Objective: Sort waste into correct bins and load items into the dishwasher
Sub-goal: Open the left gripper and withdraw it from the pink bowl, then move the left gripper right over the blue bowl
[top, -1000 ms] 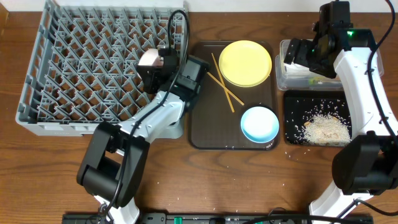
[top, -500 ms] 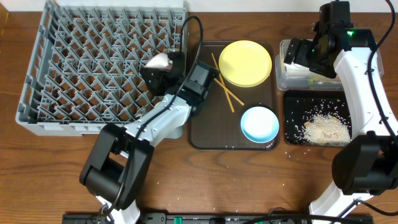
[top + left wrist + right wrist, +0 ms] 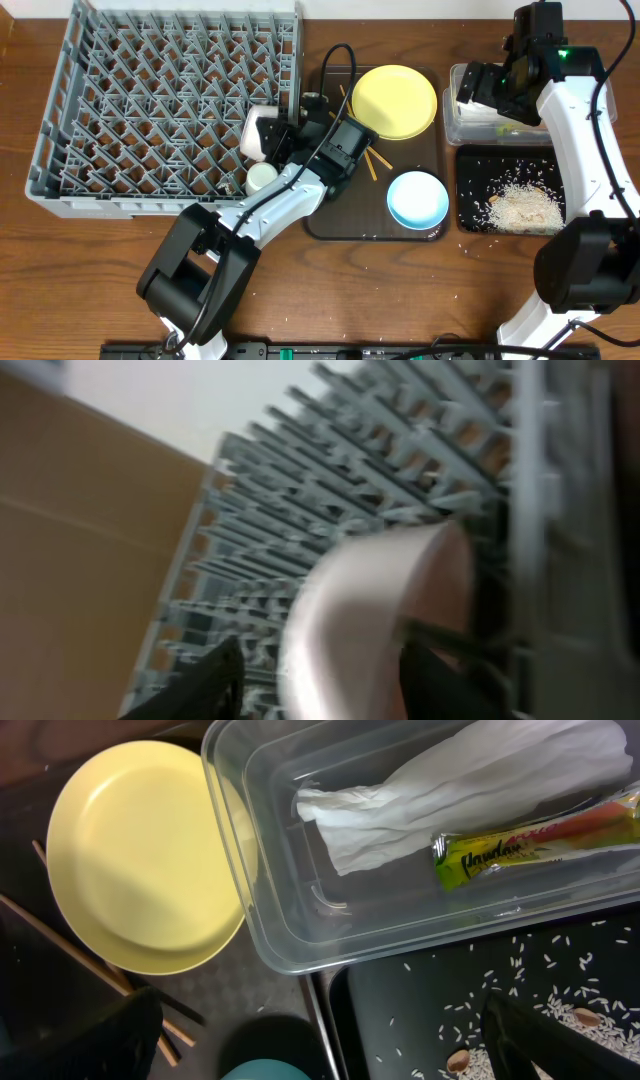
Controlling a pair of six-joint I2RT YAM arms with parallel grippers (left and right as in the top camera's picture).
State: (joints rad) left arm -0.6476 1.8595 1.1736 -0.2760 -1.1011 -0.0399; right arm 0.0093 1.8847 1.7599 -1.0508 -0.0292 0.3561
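The white bowl (image 3: 256, 131) stands on edge among the pegs at the right side of the grey dishwasher rack (image 3: 150, 100). My left gripper (image 3: 274, 142) straddles it with the jaws open. In the left wrist view the bowl (image 3: 370, 610) fills the gap, and the left finger (image 3: 205, 685) stands just off it. A small white cup (image 3: 262, 177) lies in the rack near its front right corner. My right gripper (image 3: 490, 88) hangs open and holds nothing above the clear tub (image 3: 260, 910), which contains the napkin (image 3: 450, 780) and the wrapper (image 3: 530, 840). Rice (image 3: 520, 205) lies in the black tray (image 3: 475, 165).
The brown serving tray (image 3: 330, 215) holds the yellow plate (image 3: 395, 100), the wooden chopsticks (image 3: 372, 160) and the light-blue bowl (image 3: 417, 198). My left arm lies across the tray's left edge. Stray rice grains dot the black tray.
My left arm carried the white bowl right and toward the front along the rack's right side. Its jaws then spread off the bowl. The right arm has not moved.
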